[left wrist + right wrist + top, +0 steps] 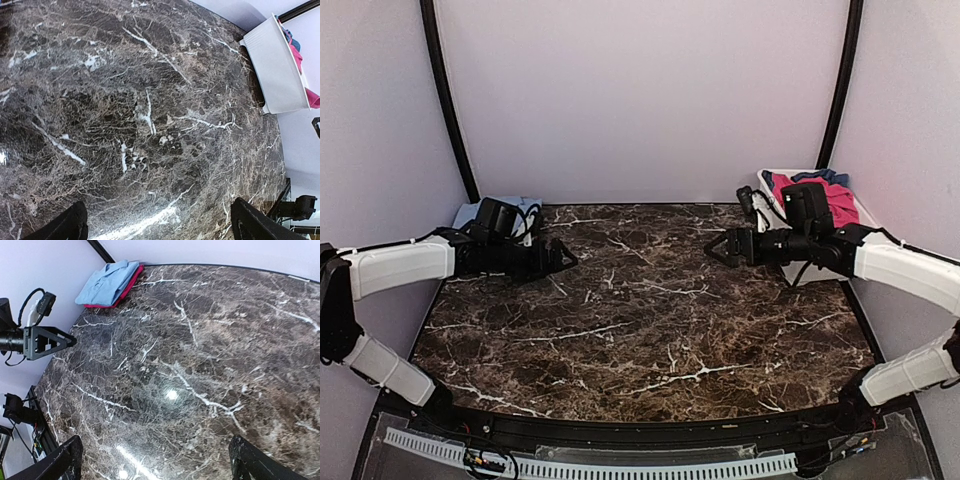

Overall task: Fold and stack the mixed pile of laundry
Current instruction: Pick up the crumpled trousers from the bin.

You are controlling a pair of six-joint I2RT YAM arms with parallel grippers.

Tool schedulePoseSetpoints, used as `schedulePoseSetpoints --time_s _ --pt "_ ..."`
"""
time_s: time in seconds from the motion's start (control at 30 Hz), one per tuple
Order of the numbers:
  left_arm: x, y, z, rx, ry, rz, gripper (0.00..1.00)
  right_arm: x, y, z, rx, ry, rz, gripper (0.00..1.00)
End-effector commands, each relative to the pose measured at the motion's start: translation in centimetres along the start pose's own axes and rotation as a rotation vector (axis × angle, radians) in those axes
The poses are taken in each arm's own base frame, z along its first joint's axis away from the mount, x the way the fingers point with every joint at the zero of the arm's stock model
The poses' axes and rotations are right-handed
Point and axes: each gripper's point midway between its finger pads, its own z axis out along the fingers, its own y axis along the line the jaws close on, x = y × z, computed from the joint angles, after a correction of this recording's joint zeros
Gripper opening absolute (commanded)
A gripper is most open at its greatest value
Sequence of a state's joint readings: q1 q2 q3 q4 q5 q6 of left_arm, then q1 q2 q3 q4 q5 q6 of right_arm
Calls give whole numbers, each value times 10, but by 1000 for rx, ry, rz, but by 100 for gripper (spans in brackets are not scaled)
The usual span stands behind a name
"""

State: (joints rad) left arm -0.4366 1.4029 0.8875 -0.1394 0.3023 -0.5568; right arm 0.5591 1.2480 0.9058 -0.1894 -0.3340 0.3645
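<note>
2 folded garments, a light blue shirt [107, 282] atop a magenta garment [125, 292], sit stacked at the worktop's far-left corner. A pink garment [840, 205] and a navy garment [825, 177] lie in the tub [277, 70] at the far-right corner. The left gripper [568, 258] and right gripper [711, 247] hover spread and empty. Next, likely, the right reaches back into the tub for a piece.

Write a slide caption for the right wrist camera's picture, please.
Open right gripper hovers over the marble table, facing a folded light blue shirt stacked on a pink garment in the far corner.
</note>
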Motion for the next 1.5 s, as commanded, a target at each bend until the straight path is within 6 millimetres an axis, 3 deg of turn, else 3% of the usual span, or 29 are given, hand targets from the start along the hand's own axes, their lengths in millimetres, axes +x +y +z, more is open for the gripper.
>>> schedulePoseSetpoints --time_s 0.0,0.1,0.2,0.4,0.47,0.8,0.83,1.03,1.27,1.47 --pt "-28 -24 -27 24 -76 67 99 -60 -16 -40 96 -121 -54 99" --pt "-37 -31 -38 23 -92 87 99 -94 -45 -74 180 -187 -33 99" --pt "-47 -40 -50 27 -121 98 99 -117 -87 -108 295 -232 31 99" --pt "-50 -45 -58 30 -117 96 99 -132 -162 -161 527 -279 141 99" --pt "-49 -44 -58 24 -116 98 99 -132 -184 -170 605 -276 160 99" --pt "-49 -44 -59 25 -120 96 99 -127 -264 -165 829 -211 220 99" --pt "-50 -45 -58 27 -121 97 99 -123 -291 -166 936 -162 235 99" --pt "-52 -41 -54 10 -119 93 99 -111 -346 -171 1162 -47 244 99" --pt "-55 -38 -52 -11 -123 93 99 -93 -389 -171 1261 31 266 99" --pt "-58 -37 -45 -17 -116 86 99 -64 -426 -157 1249 116 333 99"
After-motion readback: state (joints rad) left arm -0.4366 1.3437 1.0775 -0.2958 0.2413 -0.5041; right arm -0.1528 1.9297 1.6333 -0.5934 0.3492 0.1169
